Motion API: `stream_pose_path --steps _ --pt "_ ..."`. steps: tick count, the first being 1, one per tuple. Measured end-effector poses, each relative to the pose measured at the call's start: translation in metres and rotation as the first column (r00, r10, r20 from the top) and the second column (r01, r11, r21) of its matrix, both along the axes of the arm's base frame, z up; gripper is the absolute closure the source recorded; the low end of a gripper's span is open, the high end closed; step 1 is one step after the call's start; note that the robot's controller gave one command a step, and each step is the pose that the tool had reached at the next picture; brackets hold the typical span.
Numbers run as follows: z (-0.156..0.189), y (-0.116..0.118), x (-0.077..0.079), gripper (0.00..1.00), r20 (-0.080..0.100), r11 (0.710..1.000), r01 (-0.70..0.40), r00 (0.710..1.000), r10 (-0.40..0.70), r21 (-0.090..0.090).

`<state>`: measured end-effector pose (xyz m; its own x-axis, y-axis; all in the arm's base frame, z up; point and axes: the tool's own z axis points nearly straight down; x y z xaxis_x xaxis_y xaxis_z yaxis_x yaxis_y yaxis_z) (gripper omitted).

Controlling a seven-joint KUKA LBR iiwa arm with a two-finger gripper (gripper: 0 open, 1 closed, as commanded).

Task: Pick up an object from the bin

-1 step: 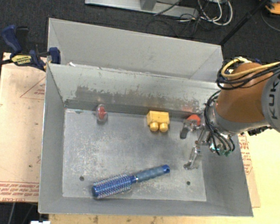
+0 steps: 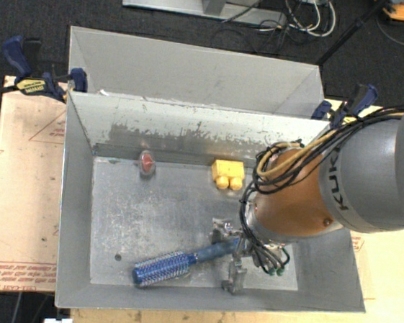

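Arm: a thick grey robot arm (image 2: 374, 177), closest to the viewer, reaches in from the right. Its wrist carries an orange cover (image 2: 291, 203) wrapped in looped cables.
Gripper (image 2: 226, 255): low over the bin floor, in the front right part of the bin, beneath the orange cover.
Pincer state: spread apart. One metal finger (image 2: 233, 280) stands on the front side of the brush handle and the other on the back side, so the handle passes between them.
Contact: whether the fingers touch the handle cannot be told.
Hairbrush (image 2: 168, 265): blue, lying flat near the front wall. Its bristled head points left and its handle slants up to the right, into the gripper.
Bin (image 2: 74, 200): grey metal with sloping walls and a scuffed floor.
Yellow block (image 2: 227, 173): a small knobbed toy brick against the back wall, well apart from the brush and just left of the orange cover.
Red thing (image 2: 147, 162): small and rounded, also at the back wall, to the left of the yellow block. Its kind is unclear.
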<state>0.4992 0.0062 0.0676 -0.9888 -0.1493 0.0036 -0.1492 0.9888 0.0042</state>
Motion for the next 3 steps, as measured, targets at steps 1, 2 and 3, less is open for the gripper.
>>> stream_pose_path --steps 1,2,3 --pt "0.033 0.041 0.013 0.0 0.009 0.982 -0.19 0.982 0.19 -0.001" --pt "0.052 0.043 0.0 0.0 0.006 0.969 -0.249 0.969 0.249 -0.003" --pt "0.002 0.042 -0.008 0.0 0.014 0.99 -0.142 0.99 0.142 -0.003"
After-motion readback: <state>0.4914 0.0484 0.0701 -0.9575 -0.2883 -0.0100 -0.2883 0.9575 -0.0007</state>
